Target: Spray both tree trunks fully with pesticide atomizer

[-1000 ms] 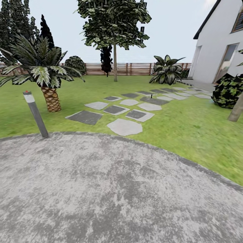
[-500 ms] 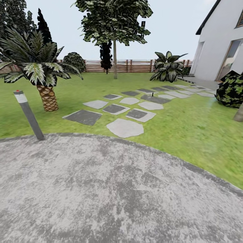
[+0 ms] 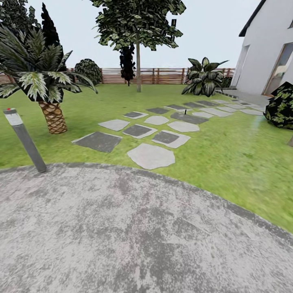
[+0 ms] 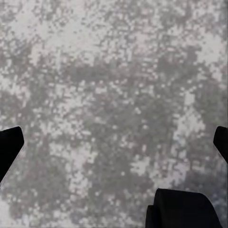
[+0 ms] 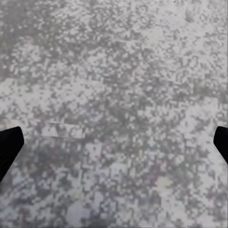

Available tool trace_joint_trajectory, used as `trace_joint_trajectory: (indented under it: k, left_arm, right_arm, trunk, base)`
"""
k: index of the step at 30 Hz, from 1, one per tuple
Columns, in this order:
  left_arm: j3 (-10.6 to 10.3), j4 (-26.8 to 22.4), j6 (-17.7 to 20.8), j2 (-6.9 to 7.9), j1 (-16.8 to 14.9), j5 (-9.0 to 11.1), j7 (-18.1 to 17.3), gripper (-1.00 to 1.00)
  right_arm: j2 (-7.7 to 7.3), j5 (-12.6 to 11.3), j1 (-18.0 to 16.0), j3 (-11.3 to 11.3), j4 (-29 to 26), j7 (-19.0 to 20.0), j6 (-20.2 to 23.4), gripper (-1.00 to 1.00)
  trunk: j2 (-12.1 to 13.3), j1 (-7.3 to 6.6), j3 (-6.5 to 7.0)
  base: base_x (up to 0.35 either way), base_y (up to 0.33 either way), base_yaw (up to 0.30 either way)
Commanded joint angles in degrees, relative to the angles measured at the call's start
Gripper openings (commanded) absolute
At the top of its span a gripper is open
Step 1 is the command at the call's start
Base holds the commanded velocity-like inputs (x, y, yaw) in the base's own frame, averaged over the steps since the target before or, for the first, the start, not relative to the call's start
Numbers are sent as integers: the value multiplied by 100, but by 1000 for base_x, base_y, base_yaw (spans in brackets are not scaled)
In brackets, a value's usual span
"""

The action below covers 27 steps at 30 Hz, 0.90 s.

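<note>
Atomizer not certain: robot on grey paving, both claws released

Atomizer (image 3: 185, 110) is perhaps the tiny dark upright thing far off among the stones (image 3: 151, 156), too small to tell for sure; it stands approx. mid-path, where the grey slabs run over the grass (image 3: 228, 158) towards the house (image 3: 268, 49).

Head view: round grey paving (image 3: 134, 232) fills the near ground, its edge curving against the grass; short post (image 3: 25, 139) w/ pale cap leans at the paving's left edge; palm (image 3: 52, 116) w/ scaly stump stands just behind it on the grass; leafy tree (image 3: 138, 69) w/ thin stem rises near the slatted fence (image 3: 162, 76); broad-leaved plant (image 3: 204, 77) sits to the right of it, by the house corner; dark bush (image 3: 281, 106) at the right edge.

Left claw (image 4: 114, 142): released, dark fingertips (image 4: 9, 147) wide apart over mottled paving, nothing between them; dark shape at the frame edge, can't tell what.

Right claw (image 5: 114, 142): released too, fingertips (image 5: 9, 145) wide apart over paving, grasping nothing.
</note>
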Motion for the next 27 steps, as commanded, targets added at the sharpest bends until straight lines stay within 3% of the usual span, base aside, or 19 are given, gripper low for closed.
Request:
trace_joint_trajectory:
  k: [1, 20, 27]
  left_arm:
    - [-1, 0, 0, 0, 0, 0, 0, 100]
    - [5, 0, -6, 0, -1, 4, -3, 100]
    - [5, 0, -7, 0, 0, 1, 0, 100]
  right_arm:
    - [0, 0, 0, 0, 1, 0, 0, 100]
    - [0, 0, 0, 9, 0, 0, 0, 100]
    - [0, 0, 0, 9, -3, 0, 0, 100]
  trunk:
    - [0, 0, -3]
    - [0, 0, -10]
    - [0, 0, -10]
  base:
    - [337, 0, 0]
    - [337, 0, -2]
    - [337, 0, -169]
